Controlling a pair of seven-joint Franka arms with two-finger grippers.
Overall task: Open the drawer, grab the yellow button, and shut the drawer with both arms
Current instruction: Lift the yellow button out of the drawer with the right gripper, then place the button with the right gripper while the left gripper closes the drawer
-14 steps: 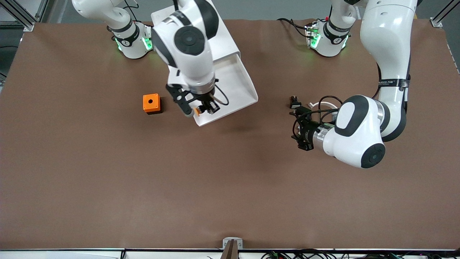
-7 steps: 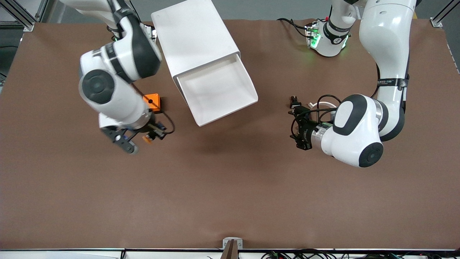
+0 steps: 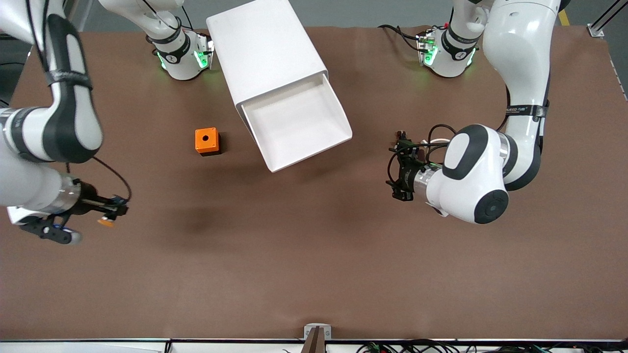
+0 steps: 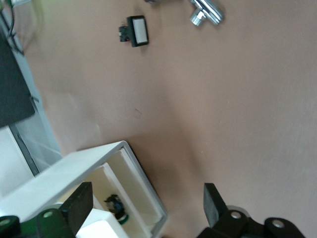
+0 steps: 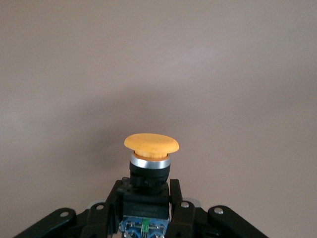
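Button (image 5: 151, 171): small, light, rigid; smooth orange cap likely slippery, so the black body is the hold. Pinched there by right gripper (image 3: 110, 213) over bare table at the right arm's end. Left gripper (image 3: 400, 171) spread, waiting beside the open drawer (image 3: 297, 125).

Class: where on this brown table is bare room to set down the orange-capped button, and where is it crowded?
Bare: the broad brown table stretch nearer the camera than the orange cube and open white drawer. Crowded: around the left gripper, by the small black white-faced part.
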